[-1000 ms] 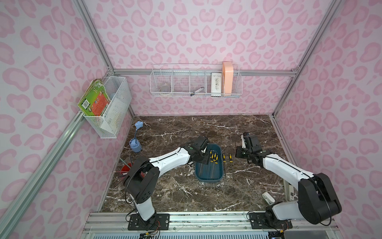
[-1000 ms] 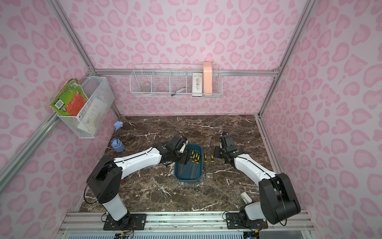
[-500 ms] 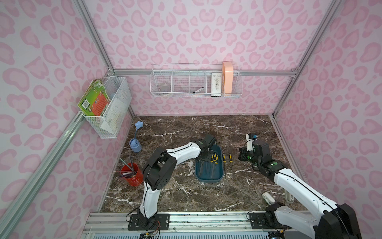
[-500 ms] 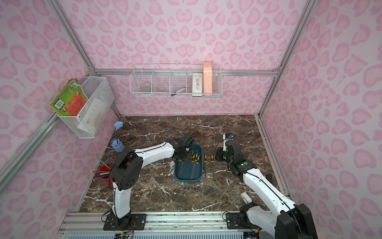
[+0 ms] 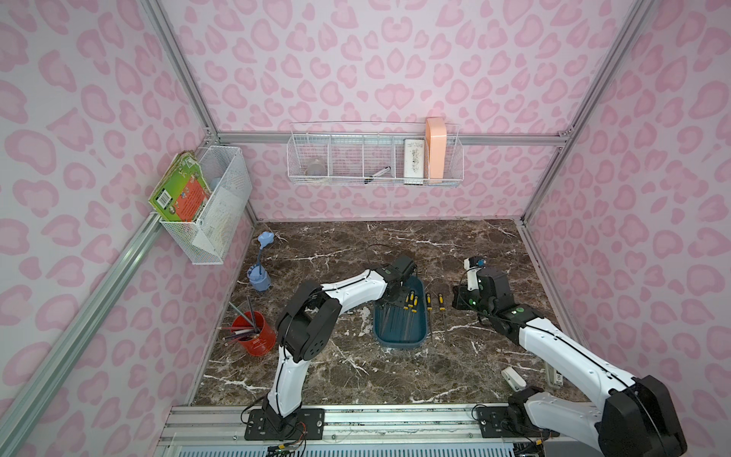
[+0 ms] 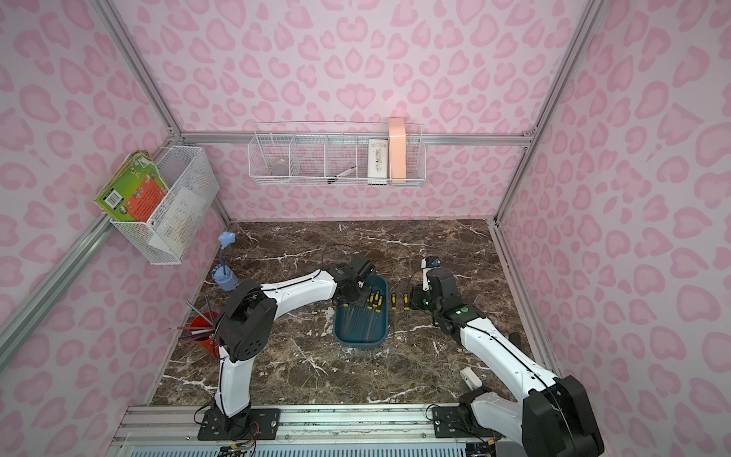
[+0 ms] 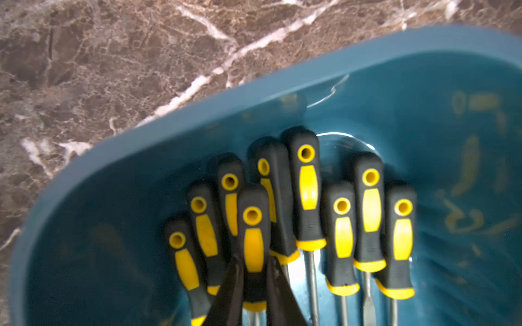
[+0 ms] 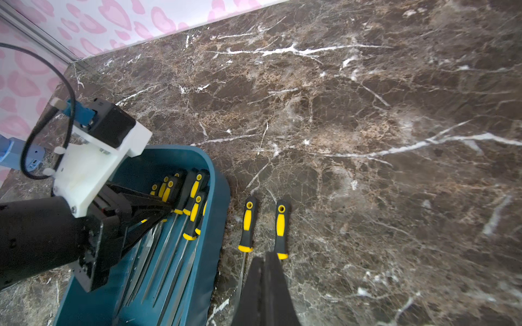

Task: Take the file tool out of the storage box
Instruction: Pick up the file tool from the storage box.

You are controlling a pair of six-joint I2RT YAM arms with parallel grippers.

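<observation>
**Markings.** A barcode label is showing on the green and orange book (image 5: 180,194) in the side wire basket (image 5: 221,205), but its text is too small to read. Dark print is showing on the white card (image 5: 414,160) in the rear wire basket (image 5: 316,180), and it is also unreadable.

**Item: file tool (image 7: 253,240).** It is showing a short black handle with a yellow inlay, a yellow-ringed hole at the butt and a yellow collar. It is lying over its neighbours among the other files (image 7: 308,192), at the far end of the storage box (image 5: 399,346), with its handle pointing toward the back wall.

**Container.** The storage box is a shallow, dark teal-blue plastic tub with rounded corners and a smooth rim. It is sitting mid-way across the brown marble table (image 5: 356,245). Its glossy inner wall is mirroring the yellow handles.

**Loose stock.** Two loose files (image 8: 247,225) are lying side by side on the table, just beside the box on the robot's right.

**Left gripper (image 7: 254,258).** It is reaching into the box, and its dark fingers (image 7: 228,296) are clamping the file tool's handle from both sides.

**Right gripper (image 8: 264,258).** It is hanging near the two loose files with its fingers (image 8: 276,293) pressed together, gripping nothing.
</observation>
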